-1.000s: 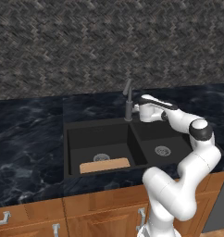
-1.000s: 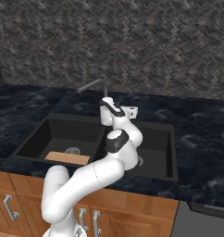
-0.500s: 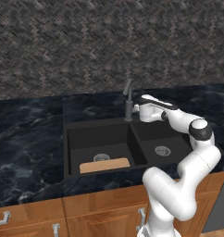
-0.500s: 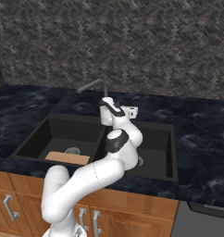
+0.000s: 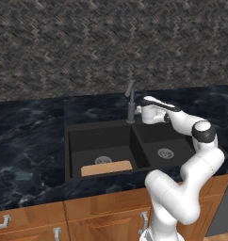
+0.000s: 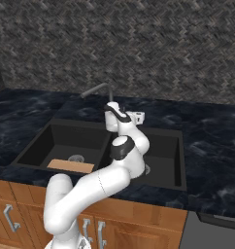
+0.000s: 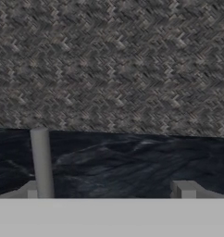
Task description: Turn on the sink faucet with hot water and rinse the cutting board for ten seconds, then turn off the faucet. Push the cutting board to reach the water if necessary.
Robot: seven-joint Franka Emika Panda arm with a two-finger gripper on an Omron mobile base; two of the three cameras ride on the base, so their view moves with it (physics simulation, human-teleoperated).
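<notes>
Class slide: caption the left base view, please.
Open gripper beside the sink faucet; cutting board lies dry in the sink.

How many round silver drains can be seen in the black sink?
2: one round silver drain in the left basin behind the tan wooden cutting board, one drain in the right basin.

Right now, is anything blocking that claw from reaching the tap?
Nothing visible does. The open two-finger gripper sits right beside the slim dark grey metal faucet; in the hand view the faucet's post rises by one fingertip, with bare dark marbled counter beyond.
</notes>
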